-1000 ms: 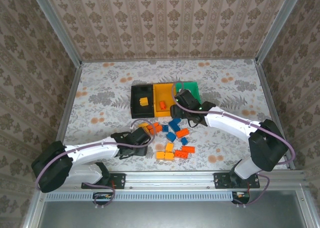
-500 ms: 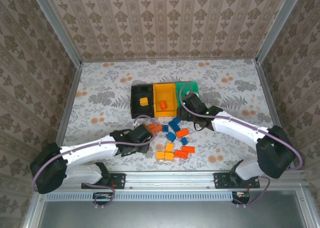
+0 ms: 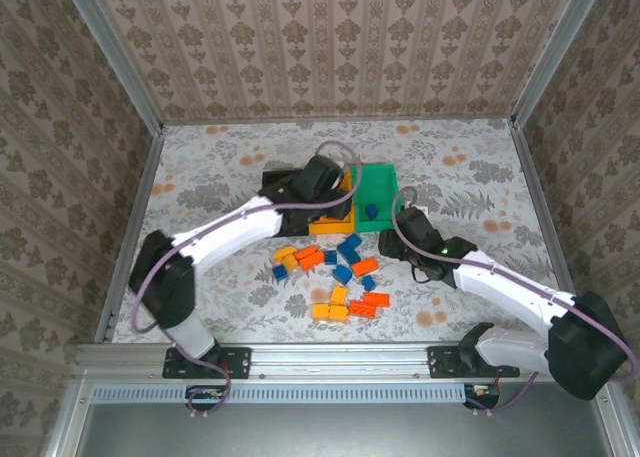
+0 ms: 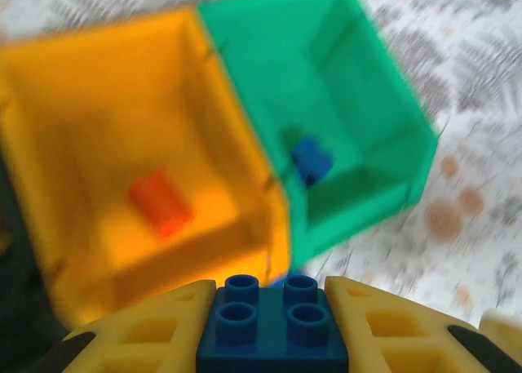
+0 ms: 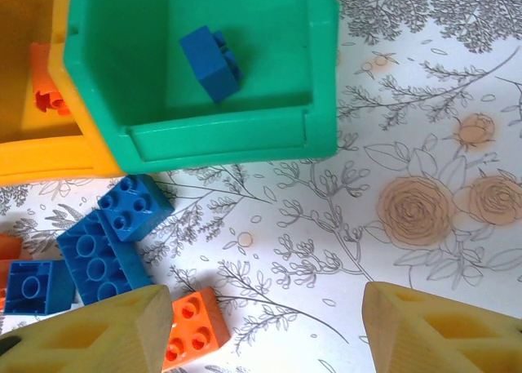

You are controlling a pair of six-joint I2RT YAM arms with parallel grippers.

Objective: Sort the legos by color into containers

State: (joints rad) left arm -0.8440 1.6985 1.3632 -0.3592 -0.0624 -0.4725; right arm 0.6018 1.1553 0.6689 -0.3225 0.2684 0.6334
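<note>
From my screen, the left tool [image 4: 272,301] was clamped on a dark blue brick [image 4: 272,334], studs up, pinched between both yellow fingers [image 4: 155,334]. It hung above the containers. In its wrist view the orange-yellow bin [image 4: 73,95] lay ahead to the left and the green bin [image 4: 367,71] to the right. A red-orange brick [image 4: 161,203] lay on the floor of the orange-yellow bin, and a single blue brick [image 5: 210,63] lay in the green one. The black bin [image 3: 272,185] sat at the left end of the row, partly under the arm.

The right tool [image 5: 265,308] stood with its jaws apart and nothing between them, low over the surface [image 5: 424,104] just in front of the green bin's near wall. By its left finger lay an orange brick [image 5: 192,328] and a few blue bricks [image 5: 98,255]. The loose legos [image 3: 340,277] were scattered on the surface between the two arms — on the near side of the bins.
</note>
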